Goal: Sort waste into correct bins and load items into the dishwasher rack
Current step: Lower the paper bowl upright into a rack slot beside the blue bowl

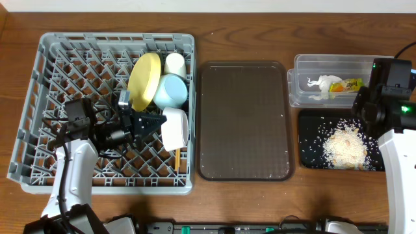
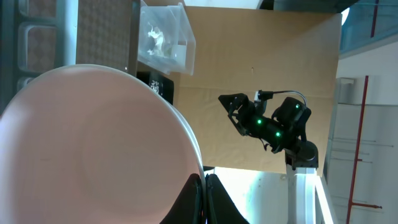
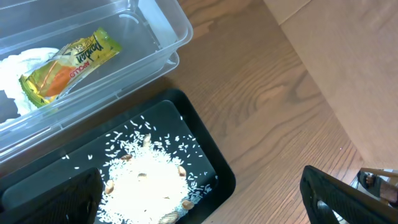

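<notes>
1. My left pincer (image 2: 204,198) is pinched almost shut on the rim of the white bowl (image 2: 93,155), inside the rack (image 1: 31,117).
2. My right pincer (image 3: 199,193) gapes wide and empty over the crumbs (image 3: 146,186) in the black tray (image 3: 158,115).

Brown wooden table (image 1: 247,201) under soft, even light.

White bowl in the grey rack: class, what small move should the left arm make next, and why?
Probably open the left gripper and release the white round bowl. Its fingers pinch the rim, and the bowl stands on edge inside the large grey plastic dishwasher rack, beside the light blue bowl. Whether it rests fully between pegs is unclear.
</notes>
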